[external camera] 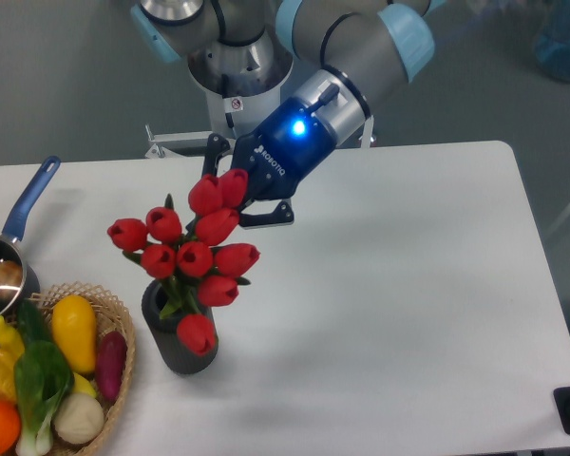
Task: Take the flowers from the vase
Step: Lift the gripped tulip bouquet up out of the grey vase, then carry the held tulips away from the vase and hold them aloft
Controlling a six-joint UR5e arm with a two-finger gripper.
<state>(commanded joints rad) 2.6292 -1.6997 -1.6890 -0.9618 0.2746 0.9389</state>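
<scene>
We had fingers (236, 193) clamped on stems of the flowers (192, 255), so bunch hung tilted; stems prob just inside the vase (176, 347) rim, vase upright on counter (408, 285).

My pincer (230, 195) is matt black plastic, its body glossy dark blue under a lit lamp; my arm behind it is smooth grey metal with pale blue plastic caps. The flowers (192, 255) look like smooth, slightly shiny plastic (too even for real petals). The vase (176, 348) is matt dark grey. The table (408, 285) is smooth matt white. The basket (114, 318) is rough woven wicker, the saucepan (2, 275) shiny metal.
</scene>
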